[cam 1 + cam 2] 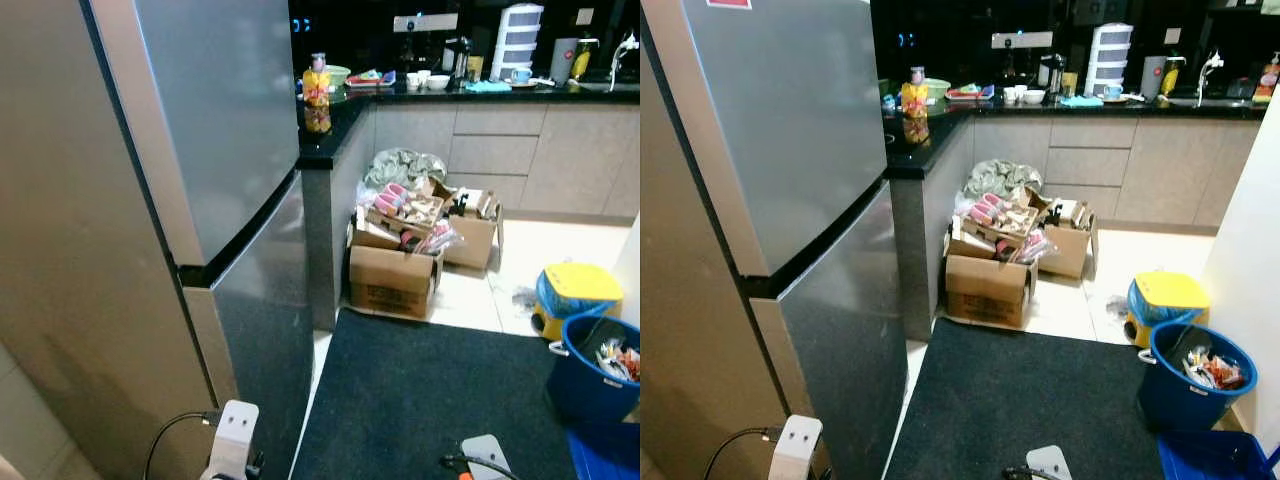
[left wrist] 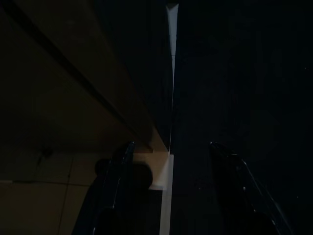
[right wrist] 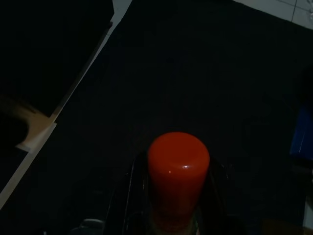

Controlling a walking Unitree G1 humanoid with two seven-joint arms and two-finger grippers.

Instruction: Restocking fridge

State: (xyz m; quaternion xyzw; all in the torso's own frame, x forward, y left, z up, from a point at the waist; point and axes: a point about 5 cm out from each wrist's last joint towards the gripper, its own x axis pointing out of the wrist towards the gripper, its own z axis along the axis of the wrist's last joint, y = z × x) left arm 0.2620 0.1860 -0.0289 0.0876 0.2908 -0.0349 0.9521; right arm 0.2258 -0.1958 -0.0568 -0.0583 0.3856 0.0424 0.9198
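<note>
Right gripper (image 3: 168, 196) low at bottom of frame, fingers closed around a red-capped bottle (image 3: 178, 166), its long axis running along the fingers, cap pointing away from the wrist. Left gripper (image 2: 168, 191) has its fingers spread and holds nothing, nearer the fridge (image 1: 200, 150) at left, doors shut. We judge the left opens it first.

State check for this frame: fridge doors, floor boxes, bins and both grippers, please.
fridge: both doors shut
cardboard boxes: flaps open, stuffed with goods
blue bucket: uncovered, holding rubbish
yellow-lidded bin: lid on
right gripper: shut on red-capped bottle
left gripper: open, empty
</note>
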